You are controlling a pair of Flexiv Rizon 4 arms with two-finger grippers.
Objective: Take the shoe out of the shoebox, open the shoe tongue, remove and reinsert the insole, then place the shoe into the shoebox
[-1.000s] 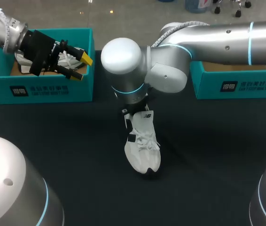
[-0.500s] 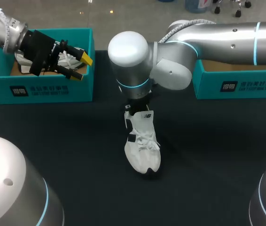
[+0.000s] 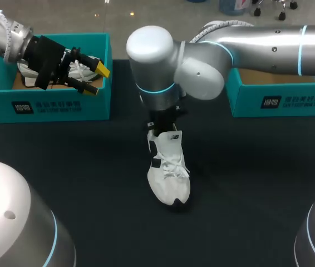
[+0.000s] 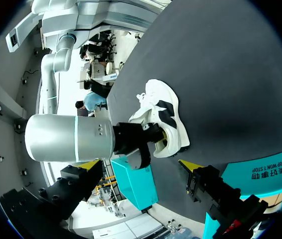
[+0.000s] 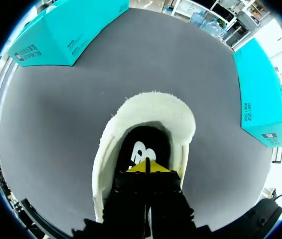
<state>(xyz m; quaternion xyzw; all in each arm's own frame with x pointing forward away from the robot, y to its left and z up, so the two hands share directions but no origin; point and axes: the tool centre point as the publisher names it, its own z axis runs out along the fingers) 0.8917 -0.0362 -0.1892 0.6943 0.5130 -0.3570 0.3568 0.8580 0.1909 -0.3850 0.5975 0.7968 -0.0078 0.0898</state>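
Sneaker of white mesh with black accents (image 3: 168,172) stands on the dark table (image 3: 246,183). The right claw (image 5: 148,167) is sunk in its heel opening, yellow tips pressed together on the black insole (image 5: 143,144); whether they pinch it is unclear. Light and floppy, the sneaker is likely best steadied at the firmer heel collar. Left claw (image 3: 97,79), fingers apart, hovers over a teal cardboard shoebox (image 3: 63,103), well aside and obstructing nothing.

A robot lab, a test bench — two silver arms, left arm (image 3: 1,30) and right arm (image 3: 257,47), hang over a dark table (image 3: 246,167); a teal box (image 3: 52,105) lies under the left gripper (image 3: 98,80), a second box (image 3: 280,100) well apart from the right gripper (image 5: 148,167).
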